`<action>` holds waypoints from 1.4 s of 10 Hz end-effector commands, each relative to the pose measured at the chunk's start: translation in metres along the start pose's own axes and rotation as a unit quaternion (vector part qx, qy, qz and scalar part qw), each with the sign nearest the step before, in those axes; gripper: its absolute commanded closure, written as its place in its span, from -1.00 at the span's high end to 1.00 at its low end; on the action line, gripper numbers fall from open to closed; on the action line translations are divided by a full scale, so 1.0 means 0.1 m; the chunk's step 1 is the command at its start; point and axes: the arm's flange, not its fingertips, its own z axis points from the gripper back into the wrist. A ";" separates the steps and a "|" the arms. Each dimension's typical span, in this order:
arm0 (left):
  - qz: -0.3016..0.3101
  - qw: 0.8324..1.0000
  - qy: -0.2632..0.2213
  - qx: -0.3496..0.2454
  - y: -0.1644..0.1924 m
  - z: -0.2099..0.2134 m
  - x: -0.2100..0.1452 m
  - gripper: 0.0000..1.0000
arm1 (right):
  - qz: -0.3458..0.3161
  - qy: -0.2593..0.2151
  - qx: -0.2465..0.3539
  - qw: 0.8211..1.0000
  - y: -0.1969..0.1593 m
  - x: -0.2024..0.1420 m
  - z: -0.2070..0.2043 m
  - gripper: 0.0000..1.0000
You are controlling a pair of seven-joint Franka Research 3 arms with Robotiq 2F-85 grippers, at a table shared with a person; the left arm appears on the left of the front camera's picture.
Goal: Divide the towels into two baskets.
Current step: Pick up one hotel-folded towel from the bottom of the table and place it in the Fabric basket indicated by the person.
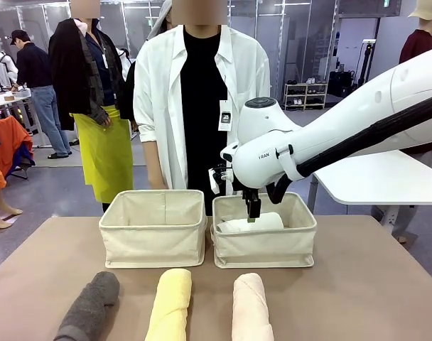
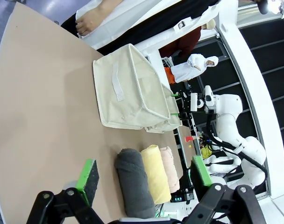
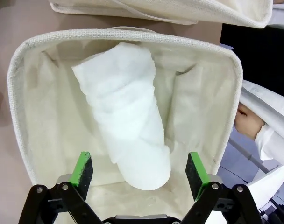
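Towels: one of four sorted.
We see the white towel [image 3: 128, 112] inside the right basket [image 1: 267, 250], right gripper [image 3: 138, 157] wide above it; grey towel [image 1: 89, 305], yellow towel [image 1: 170, 307], pink towel [image 1: 251, 310] wait before the baskets.

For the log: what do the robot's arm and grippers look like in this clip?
The right arm is a glossy white rounded shell with a black cable sleeve strapped along it and small dark lettering at the wrist. Both the left gripper and right gripper have black linkage fingers tipped with green pads.
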 end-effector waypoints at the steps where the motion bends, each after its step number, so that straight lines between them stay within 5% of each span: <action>1: -0.002 1.000 0.000 -0.001 -0.01 0.03 -0.01 1.00 | 0.003 0.003 -0.002 1.000 -0.03 0.03 0.01 1.00; 6: -0.002 1.000 0.000 -0.001 -0.01 0.03 -0.01 1.00 | 0.000 -0.002 -0.001 1.000 -0.02 0.02 0.00 1.00; 8: -0.002 1.000 0.000 -0.001 -0.01 0.03 -0.01 1.00 | -0.023 0.012 -0.002 1.000 0.20 -0.10 0.54 1.00; 10: -0.002 1.000 0.000 -0.001 -0.01 0.03 -0.01 1.00 | -0.072 -0.042 0.031 0.996 0.49 -0.27 1.06 1.00; 12: -0.002 1.000 0.000 -0.001 -0.01 0.03 -0.01 1.00 | -0.164 -0.100 0.097 0.977 0.76 -0.62 1.23 1.00; 14: -0.002 1.000 0.000 -0.001 -0.01 0.03 -0.01 1.00 | -0.266 -0.190 0.159 0.931 1.05 -1.26 1.23 1.00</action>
